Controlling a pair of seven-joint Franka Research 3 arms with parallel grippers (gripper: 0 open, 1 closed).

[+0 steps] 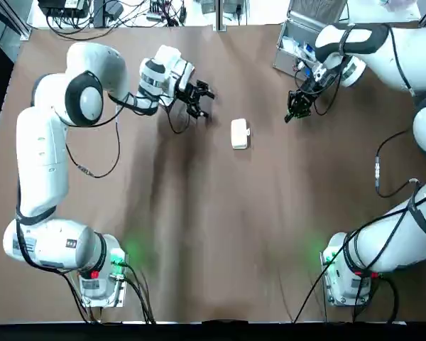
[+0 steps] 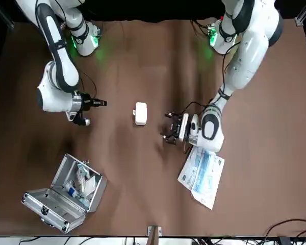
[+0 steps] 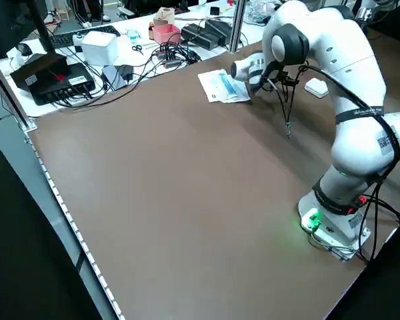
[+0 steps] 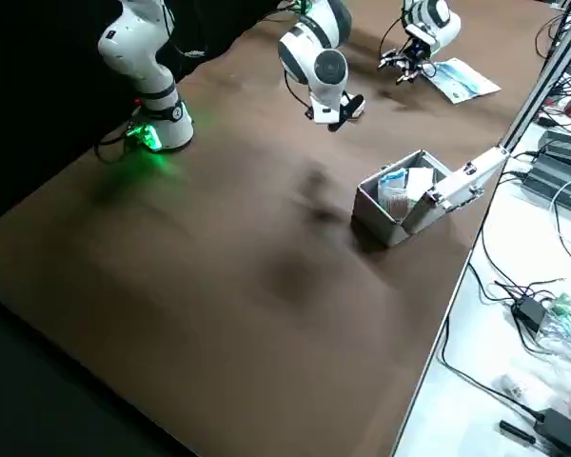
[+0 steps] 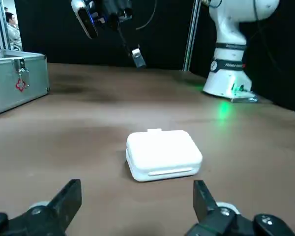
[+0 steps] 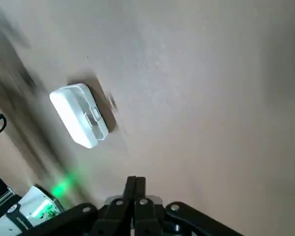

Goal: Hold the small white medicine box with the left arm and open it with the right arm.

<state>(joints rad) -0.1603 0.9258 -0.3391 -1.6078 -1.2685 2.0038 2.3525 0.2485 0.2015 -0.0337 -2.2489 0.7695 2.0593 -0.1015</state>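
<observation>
The small white medicine box (image 1: 239, 133) lies flat and closed mid-table, with nothing touching it. My left gripper (image 1: 199, 99) hovers low just to its left, open; in the left wrist view the box (image 5: 163, 153) sits a short way ahead of the spread fingertips (image 5: 69, 195). My right gripper (image 1: 296, 106) hangs to the right of the box, raised off the table and shut with nothing in it. Its wrist view shows the box (image 6: 80, 115) well off to one side of the closed fingers (image 6: 135, 189). The front view puts the box (image 2: 140, 113) between both grippers.
An open metal first-aid case (image 1: 302, 42) with supplies stands at the far right, behind the right gripper. A blue-and-white packet (image 2: 202, 173) lies on the table under the left arm's wrist. Cables and equipment line the far table edge.
</observation>
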